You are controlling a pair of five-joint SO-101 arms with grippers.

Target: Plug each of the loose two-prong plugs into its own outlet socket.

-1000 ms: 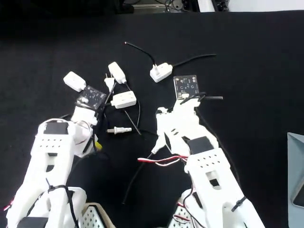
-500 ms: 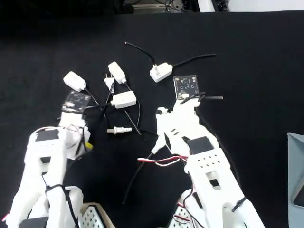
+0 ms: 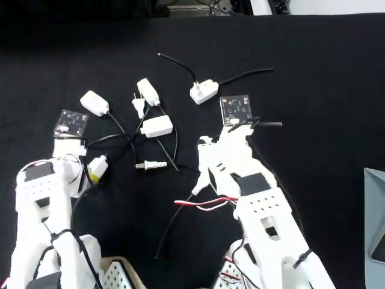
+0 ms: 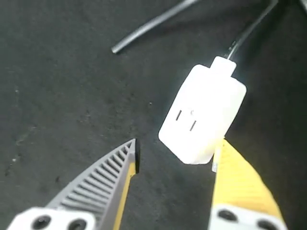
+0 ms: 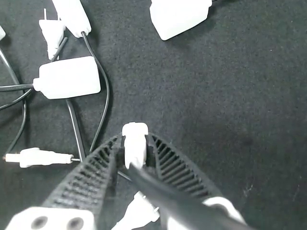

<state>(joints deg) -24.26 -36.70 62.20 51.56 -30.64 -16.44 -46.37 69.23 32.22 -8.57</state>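
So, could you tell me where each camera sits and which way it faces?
High view: fixed above, looking down over the table; left arm and right arm stand at its near edge.
Left wrist view: on the left arm, looking down past the open left tool at an outlet socket.
Right wrist view: on the right arm, looking down past the right tool, shut on a white plug.
Shared: high and right wrist views both show the flat socket and the lone plug.
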